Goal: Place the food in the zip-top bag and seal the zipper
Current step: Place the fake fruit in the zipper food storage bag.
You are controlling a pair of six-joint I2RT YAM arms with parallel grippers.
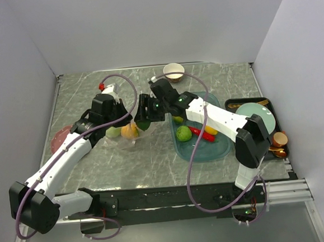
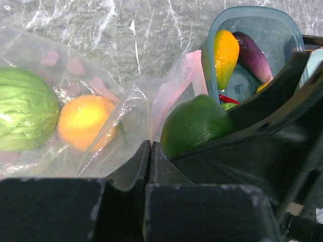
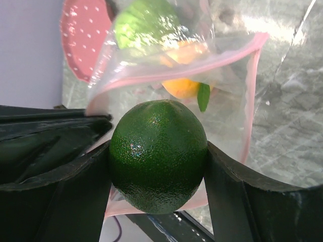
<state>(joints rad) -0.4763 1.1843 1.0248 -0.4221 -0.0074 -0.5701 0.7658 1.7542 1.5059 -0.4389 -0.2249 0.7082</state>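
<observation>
The avocado (image 3: 158, 156), centre of the right wrist view, has a finely pebbled dark green skin with small glints, probably moulded plastic. Beside it, the fingers (image 3: 55, 201) of the right gripper (image 3: 158, 166) are matt black plastic. Above, the zip-top bag (image 3: 229, 108) is thin clear film, creased and shiny, and its zipper (image 3: 202, 64) is a smooth pale pink plastic strip. At right, the table (image 3: 292, 101) shows a polished grey marble pattern. In the upper right of the left wrist view, the tray (image 2: 252, 8) is translucent teal plastic and the eggplant (image 2: 255, 55) is glossy purple.

Bright, even light (glare on bag (image 2: 126, 101))
</observation>
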